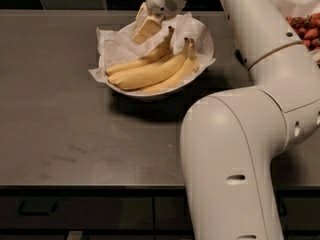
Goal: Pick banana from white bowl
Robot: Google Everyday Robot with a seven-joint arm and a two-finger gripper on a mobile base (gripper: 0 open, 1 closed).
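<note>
The white bowl (200, 71), lined with crumpled white paper, stands at the back middle of the dark counter. The banana (145, 60), slim and single, lies in it from lower left to upper right, its brownish stem tip pointing up towards the back. Thicker bananas (155, 75) joined at their stems lie in front of it. My gripper (146, 30) hangs over the back left part of the bowl, just above the slim banana's upper half and left of its stem tip. Nothing hangs from the gripper; the banana rests in the bowl.
My white arm (235, 149) fills the right side of the view, right of the bowl and past the counter's front edge. Red strawberries (306, 30) on white paper sit at the far right edge. The dark counter (60, 134) stretches to the left and front.
</note>
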